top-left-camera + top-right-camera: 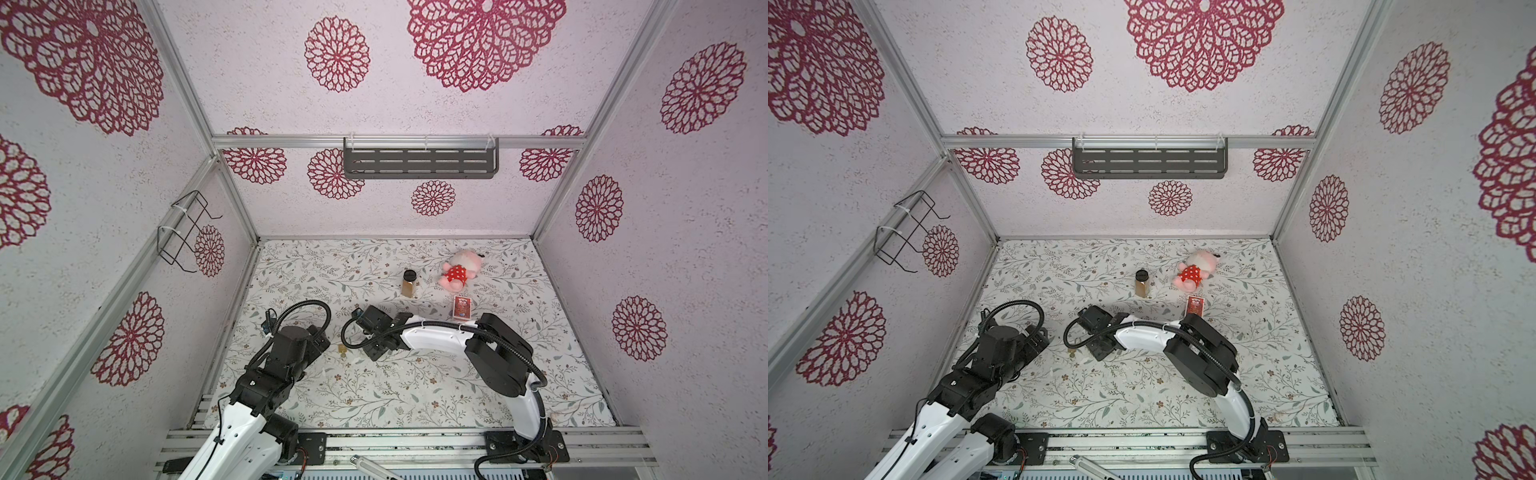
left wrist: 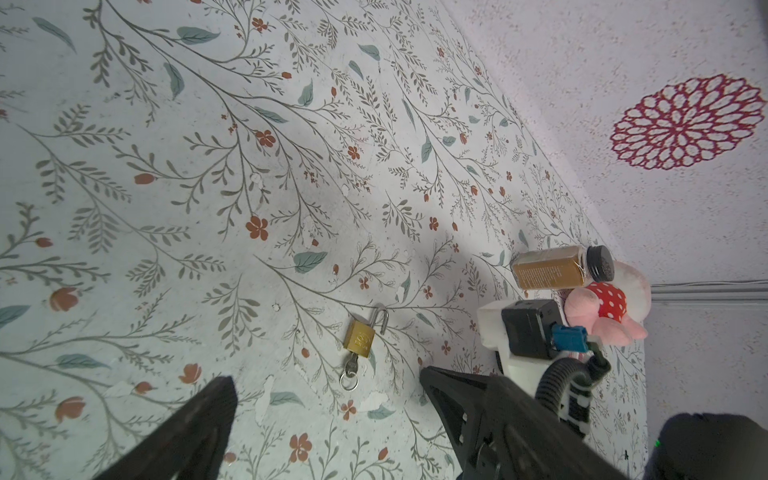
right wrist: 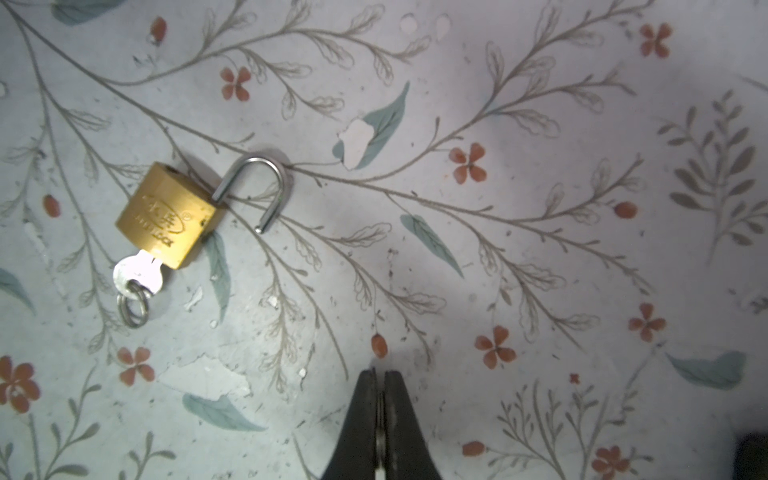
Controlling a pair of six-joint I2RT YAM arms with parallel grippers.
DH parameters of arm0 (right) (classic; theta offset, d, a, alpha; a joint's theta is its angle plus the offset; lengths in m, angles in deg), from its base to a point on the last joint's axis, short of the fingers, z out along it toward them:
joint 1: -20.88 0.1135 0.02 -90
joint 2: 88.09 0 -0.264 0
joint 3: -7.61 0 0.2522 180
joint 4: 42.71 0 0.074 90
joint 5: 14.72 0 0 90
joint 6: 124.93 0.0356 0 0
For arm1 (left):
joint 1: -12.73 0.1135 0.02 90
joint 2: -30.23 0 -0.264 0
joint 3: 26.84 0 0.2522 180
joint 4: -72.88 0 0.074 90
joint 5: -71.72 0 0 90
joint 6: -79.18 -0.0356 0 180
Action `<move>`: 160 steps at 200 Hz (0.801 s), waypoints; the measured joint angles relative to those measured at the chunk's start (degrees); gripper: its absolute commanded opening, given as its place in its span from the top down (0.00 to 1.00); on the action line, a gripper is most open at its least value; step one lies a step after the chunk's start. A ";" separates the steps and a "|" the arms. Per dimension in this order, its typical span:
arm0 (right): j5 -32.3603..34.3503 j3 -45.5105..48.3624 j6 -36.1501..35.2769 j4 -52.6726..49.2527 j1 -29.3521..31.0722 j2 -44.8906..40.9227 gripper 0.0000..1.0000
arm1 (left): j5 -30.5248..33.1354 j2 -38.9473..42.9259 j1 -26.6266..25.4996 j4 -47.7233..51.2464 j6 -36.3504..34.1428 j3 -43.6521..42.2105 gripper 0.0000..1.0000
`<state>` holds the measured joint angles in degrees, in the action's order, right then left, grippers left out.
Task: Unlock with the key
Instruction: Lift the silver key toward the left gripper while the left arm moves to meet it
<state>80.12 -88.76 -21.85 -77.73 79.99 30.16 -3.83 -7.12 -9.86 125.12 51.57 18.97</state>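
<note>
A brass padlock (image 3: 168, 214) lies flat on the floral table, its steel shackle (image 3: 266, 187) swung open and free of the body. The silver key (image 3: 139, 272) sits in the keyhole with a small ring on it. In both top views the padlock (image 1: 342, 351) (image 1: 1072, 353) lies between the two arms. My right gripper (image 3: 380, 374) is shut with nothing in it, hovering beside the lock and apart from it. My left gripper (image 2: 328, 380) stands wide open, its fingers well above the table, touching nothing.
A spice bottle (image 1: 409, 282), a pink plush toy (image 1: 459, 270) and a red card box (image 1: 462, 307) sit toward the back right. A grey shelf (image 1: 419, 160) hangs on the back wall and a wire rack (image 1: 187, 228) on the left wall.
</note>
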 measured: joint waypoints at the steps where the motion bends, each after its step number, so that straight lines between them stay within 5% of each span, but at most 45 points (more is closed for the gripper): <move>1: -0.04 0.00 0.07 0.00 -0.04 -0.04 0.96 | -0.02 -0.11 0.00 0.00 -0.04 0.04 0.02; 75: -2.14 8.68 3.17 2.14 -3.28 -13.75 1.00 | -4.31 -4.57 0.31 -2.58 -1.27 5.68 0.02; 160: -3.65 23.76 10.84 6.45 -9.64 -37.64 1.00 | -18.82 -14.80 -0.31 -18.80 4.15 7.23 0.03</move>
<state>76.47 -65.01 -11.01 -71.28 70.36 -7.47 -22.64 -21.91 -10.16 106.32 55.73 26.21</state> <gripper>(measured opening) 0.042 0.974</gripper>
